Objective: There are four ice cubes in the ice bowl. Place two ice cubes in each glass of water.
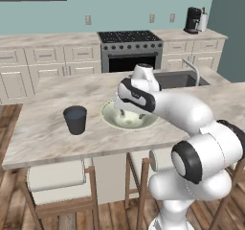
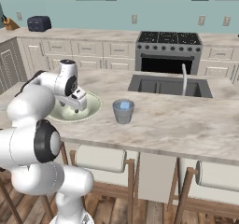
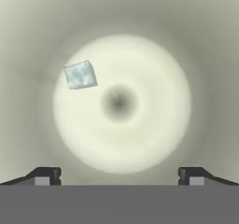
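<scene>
Marble-patterned table (image 1: 43, 128) across mid-frame, carrying wide cream-green ice bowl (image 1: 111, 120) at centre. Dark charcoal tumbler (image 1: 75, 120) left of it; lighter grey tumbler (image 2: 123, 111) with a cube inside. Hand (image 3: 119, 176) released, empty, hovering in bowl. Pale-blue ice cube (image 3: 80, 74) on bowl floor, upper left of hand-view centre; probably needs shifting that way.

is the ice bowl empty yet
No. The hand view shows one ice cube lying in the bowl, off to one side of its centre, with the open pincer above it.
</scene>
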